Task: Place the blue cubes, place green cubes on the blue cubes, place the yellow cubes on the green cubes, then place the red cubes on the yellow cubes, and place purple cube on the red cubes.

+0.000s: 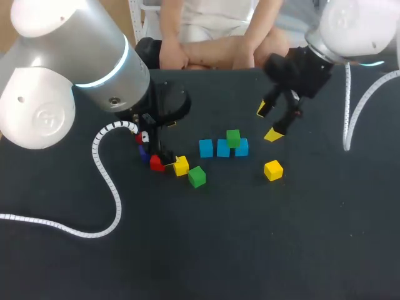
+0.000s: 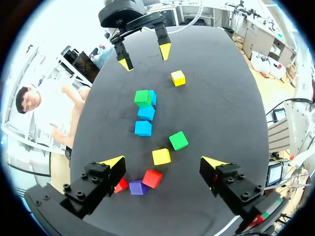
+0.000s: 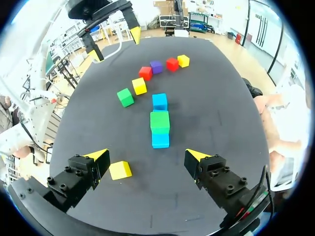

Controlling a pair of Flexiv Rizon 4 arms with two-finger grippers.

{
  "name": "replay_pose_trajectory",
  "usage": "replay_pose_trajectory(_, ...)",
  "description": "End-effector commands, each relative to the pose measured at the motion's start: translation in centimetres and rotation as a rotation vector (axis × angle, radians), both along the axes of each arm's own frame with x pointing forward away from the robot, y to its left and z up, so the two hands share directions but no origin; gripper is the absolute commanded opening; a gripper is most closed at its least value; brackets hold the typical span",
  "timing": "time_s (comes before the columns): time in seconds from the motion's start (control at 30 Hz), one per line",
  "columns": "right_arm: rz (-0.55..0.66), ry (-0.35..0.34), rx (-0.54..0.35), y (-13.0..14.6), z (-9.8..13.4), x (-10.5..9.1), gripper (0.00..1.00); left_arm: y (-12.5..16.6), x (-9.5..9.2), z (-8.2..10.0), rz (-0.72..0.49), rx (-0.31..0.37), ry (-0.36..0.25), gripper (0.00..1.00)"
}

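Black table [image 1: 200, 250] shows an early build: left gripper [image 2: 163, 162] and right gripper [image 1: 268, 122] both spread empty, blue cubes [image 1: 223, 149] rowed mid-frame under one green cube [image 1: 233, 137], while second green cube [image 1: 197, 177], yellow cubes [image 1: 181, 165], red cubes [image 1: 157, 164] and purple cube [image 2: 138, 188] lie loose, mostly left of centre

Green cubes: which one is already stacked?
The green cube resting on top of the row of blue cubes. The other green cube sits directly on the table, beside a yellow cube.
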State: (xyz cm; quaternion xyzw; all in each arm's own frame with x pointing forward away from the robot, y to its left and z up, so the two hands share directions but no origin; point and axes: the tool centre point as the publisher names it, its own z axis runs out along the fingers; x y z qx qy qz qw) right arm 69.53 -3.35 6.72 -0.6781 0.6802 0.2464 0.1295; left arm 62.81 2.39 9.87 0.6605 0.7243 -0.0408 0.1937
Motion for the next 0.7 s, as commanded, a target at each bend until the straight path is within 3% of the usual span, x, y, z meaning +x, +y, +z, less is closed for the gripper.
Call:
replay_pose_trajectory(0.03,-0.004,-0.004,0.014,-0.39,0.00,-0.40,1.00,-0.04,0.16,0.01,-0.002,0.002,0.003,1.00)
replay_pose_trajectory(0.7,0.002,0.028,0.061,-0.46,-0.27,-1.00,1.00,-0.04,0.16,0.01,-0.002,0.002,0.003,1.00)
